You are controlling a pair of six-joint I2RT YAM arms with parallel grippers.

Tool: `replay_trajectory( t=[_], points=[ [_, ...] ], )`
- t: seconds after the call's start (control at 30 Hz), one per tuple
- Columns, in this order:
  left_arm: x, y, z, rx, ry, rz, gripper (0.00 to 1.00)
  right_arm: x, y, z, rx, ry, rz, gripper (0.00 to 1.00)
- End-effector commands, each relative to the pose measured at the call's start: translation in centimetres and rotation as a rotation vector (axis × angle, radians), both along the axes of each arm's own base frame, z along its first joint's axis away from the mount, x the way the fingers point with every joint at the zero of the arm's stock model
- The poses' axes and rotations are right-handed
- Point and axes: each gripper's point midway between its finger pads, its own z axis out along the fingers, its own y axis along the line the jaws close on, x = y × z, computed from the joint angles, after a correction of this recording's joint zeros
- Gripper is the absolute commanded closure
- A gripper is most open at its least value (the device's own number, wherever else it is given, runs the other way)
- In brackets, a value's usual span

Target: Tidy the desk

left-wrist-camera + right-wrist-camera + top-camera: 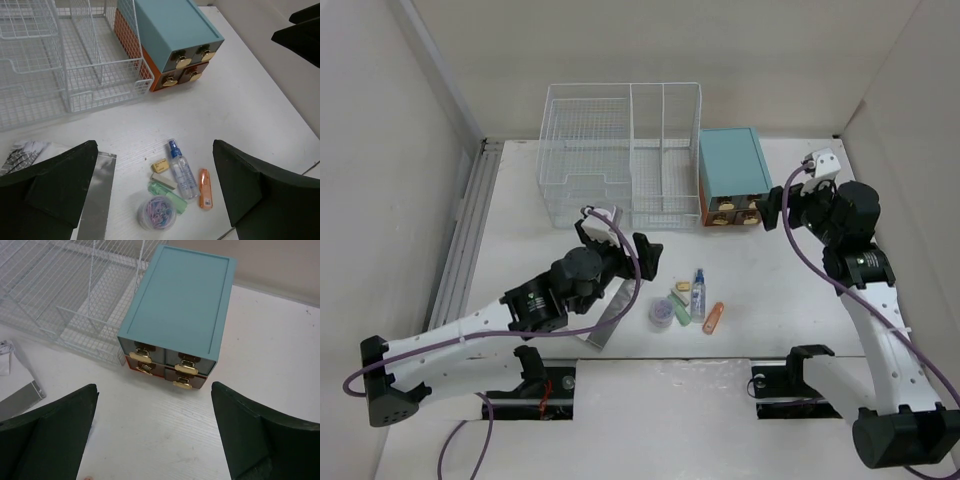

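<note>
The desk [770,280] is a white tabletop. Near its front lie a clear spray bottle [698,295] [181,170], an orange pen-like stick [713,318] [205,189], a green stick [169,196], a white eraser [164,180], a yellow eraser [160,165] and a round tub of paper clips [661,315] [157,212]. My left gripper [620,240] [155,150] hangs open above and just left of this cluster, holding nothing. My right gripper [792,190] [154,390] stands open in front of the teal drawer cabinet [732,175] [180,300], apart from it.
A white wire basket organizer [620,150] [65,65] stands at the back, touching the cabinet's left side. A flat silver strip [610,320] [97,195] and a printed paper [22,155] lie under the left arm. A metal rail [470,230] runs along the left edge.
</note>
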Motion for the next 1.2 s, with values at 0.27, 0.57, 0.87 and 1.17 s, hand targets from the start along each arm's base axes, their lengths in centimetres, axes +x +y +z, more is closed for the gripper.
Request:
replay_trajectory(
  t=[0.27, 0.57, 0.87, 1.17],
  points=[
    [-0.7, 1.5, -0.5, -0.082, 0.014, 0.024, 0.01, -2.4, 3.2, 0.3, -0.141, -0.080, 0.281, 0.00],
    [-1.4, 2.9, -3.8, -0.196, 0.124, 0.089, 0.93, -4.6, 7.9, -3.5, 0.010, 0.121, 0.610, 0.00],
    [-1.0, 4.5, -12.3, -0.132, 0.353, 0.313, 0.20, -4.7, 14.9, -8.0, 0.190, 0.303, 0.911, 0.00],
    [-0.1, 9.2, -15.1, -0.125, 0.344, 0.597, 0.14, -4.8, 24.8, -12.2, 0.056, 0.375, 1.137, 0.00]
  ],
)
